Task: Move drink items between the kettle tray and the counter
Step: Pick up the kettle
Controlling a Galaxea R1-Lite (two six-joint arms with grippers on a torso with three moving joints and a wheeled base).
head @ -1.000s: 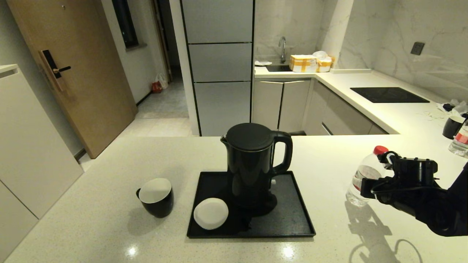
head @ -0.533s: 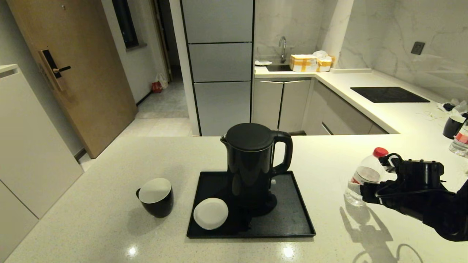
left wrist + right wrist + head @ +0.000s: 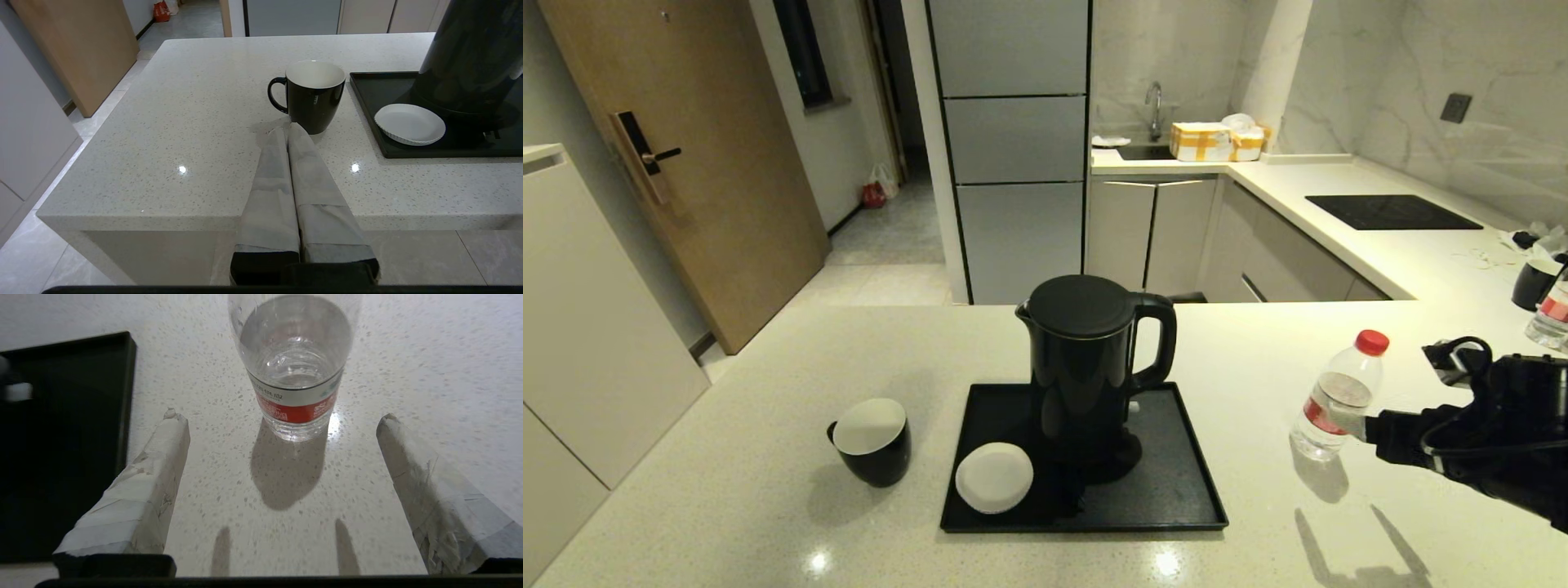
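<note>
Since our right gripper (image 3: 282, 420) hangs with its fingers spread wide and nothing between them, the water bottle (image 3: 1338, 397) stands free and upright on the counter (image 3: 768, 490), straight ahead of the fingertips, to the right of the tray (image 3: 1176, 506). Our left gripper (image 3: 288, 130), pressed shut, is held well back from the mug (image 3: 312, 96). We count 1 kettle (image 3: 1086, 367), 1 mug here and 1 bottle nearby.

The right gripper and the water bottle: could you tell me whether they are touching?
Apart. In the right wrist view the right gripper is open, and bare counter shows between each finger and the water bottle.
</note>
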